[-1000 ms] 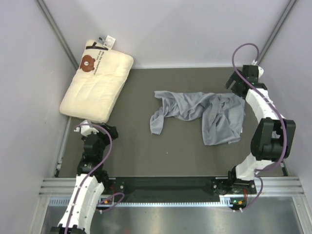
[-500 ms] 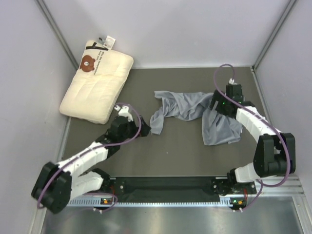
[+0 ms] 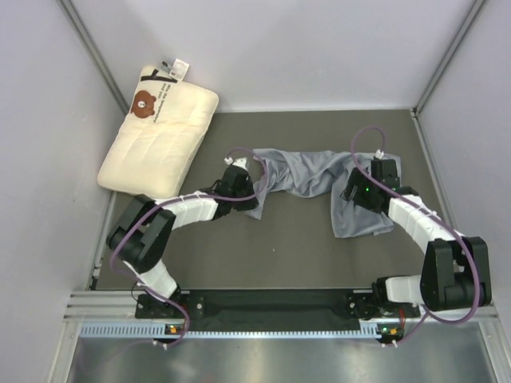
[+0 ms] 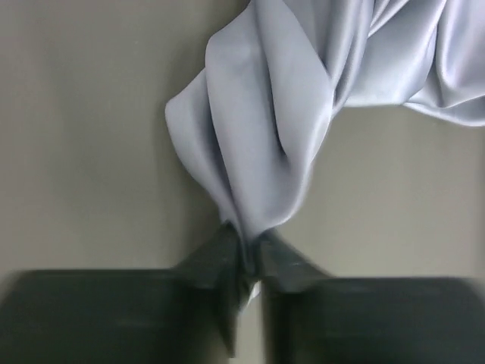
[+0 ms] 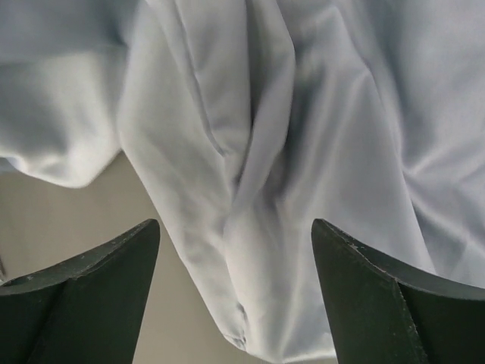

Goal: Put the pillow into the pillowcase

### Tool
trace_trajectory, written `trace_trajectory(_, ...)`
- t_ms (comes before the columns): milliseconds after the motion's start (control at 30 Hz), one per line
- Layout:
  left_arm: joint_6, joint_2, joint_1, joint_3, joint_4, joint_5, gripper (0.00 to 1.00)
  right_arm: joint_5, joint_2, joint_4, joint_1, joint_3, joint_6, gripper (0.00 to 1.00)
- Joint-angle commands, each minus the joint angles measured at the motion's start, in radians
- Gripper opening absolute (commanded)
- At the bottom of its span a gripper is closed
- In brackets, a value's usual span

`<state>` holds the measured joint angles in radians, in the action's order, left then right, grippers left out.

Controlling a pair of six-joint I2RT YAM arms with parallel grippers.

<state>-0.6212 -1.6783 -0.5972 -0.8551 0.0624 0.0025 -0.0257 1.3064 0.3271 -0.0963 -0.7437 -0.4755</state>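
Now the left gripper point(image 4: 246, 258) pinches a limp end of the light, floppy pillowcase point(image 3: 307, 171), the right gripper point(image 5: 235, 231) gaping over a bunched fold, probably its best hold.

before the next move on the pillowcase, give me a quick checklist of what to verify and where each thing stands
1. Left claw shut on a bunched end of the pillowcase: ok.
2. Right claw gripping the pillowcase: not ok. It is open over a fold, with nothing pinched.
3. Pillowcase spread flat: not ok, it lies crumpled.
4. Pillowcase opening found and facing the pillow: cannot tell, the folds hide it.
5. Pillow lying apart from the pillowcase, at the far left: ok.
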Motion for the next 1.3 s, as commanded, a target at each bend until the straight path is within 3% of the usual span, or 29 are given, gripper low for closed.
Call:
trace_trajectory(0, 0.011, 0.076, 0.04, -0.053, -0.131, 0.007, 0.05, -0.02, -0.032, -0.026, -0.008, 0.05, -0.037, 0.81)
trace_trajectory(67, 0.015, 0.149, 0.133, -0.047, -0.162, 0.006, 0.0, -0.031, -0.045, -0.026, -0.02, 0.081, -0.046, 0.79)
trace_trajectory(133, 0.006, 0.239, 0.257, -0.042, -0.167, 0.153, 0.0, -0.013, -0.064, -0.026, -0.058, 0.105, -0.06, 0.76)
trace_trajectory(200, 0.006, 0.282, 0.315, -0.08, -0.209, 0.215, 0.0, 0.016, -0.068, -0.026, -0.117, 0.116, -0.067, 0.68)
trace_trajectory(400, 0.048, 0.29, 0.362, -0.232, -0.403, 0.257, 0.0, 0.06, -0.009, -0.022, -0.148, 0.138, -0.112, 0.24)
trace_trajectory(467, 0.049, 0.29, 0.401, -0.246, -0.44, 0.292, 0.0, 0.076, -0.021, -0.022, -0.141, 0.162, -0.126, 0.01)
trace_trajectory(667, 0.067, 0.333, 0.531, -0.202, -0.538, 0.375, 0.0, 0.055, -0.125, -0.005, 0.026, 0.204, -0.117, 0.0)
trace_trajectory(833, 0.117, 0.446, 0.568, -0.127, -0.613, 0.208, 0.0, 0.056, -0.223, 0.039, 0.21, 0.205, -0.095, 0.0)
trace_trajectory(967, 0.129, 0.554, 0.568, -0.027, -0.645, 0.172, 0.0, 0.058, -0.263, 0.058, 0.314, 0.196, -0.097, 0.0)
trace_trajectory(1000, 0.13, 0.568, 0.568, -0.012, -0.654, 0.172, 0.03, 0.056, -0.269, 0.061, 0.332, 0.191, -0.097, 0.03)
trace_trajectory(1033, 0.136, 0.581, 0.568, 0.002, -0.664, 0.172, 0.34, 0.032, -0.268, 0.064, 0.333, 0.176, -0.078, 0.22)
trace_trajectory(1067, 0.14, 0.609, 0.568, 0.019, -0.674, 0.16, 0.54, -0.003, -0.268, 0.07, 0.333, 0.164, -0.039, 0.33)
trace_trajectory(1133, 0.132, 0.665, 0.542, 0.019, -0.705, 0.116, 0.8, -0.093, -0.285, 0.058, 0.326, 0.142, -0.003, 0.75)
trace_trajectory(1267, 0.124, 0.736, 0.522, -0.018, -0.722, 0.077, 0.89, -0.232, -0.375, 0.001, 0.236, 0.122, 0.08, 0.85)
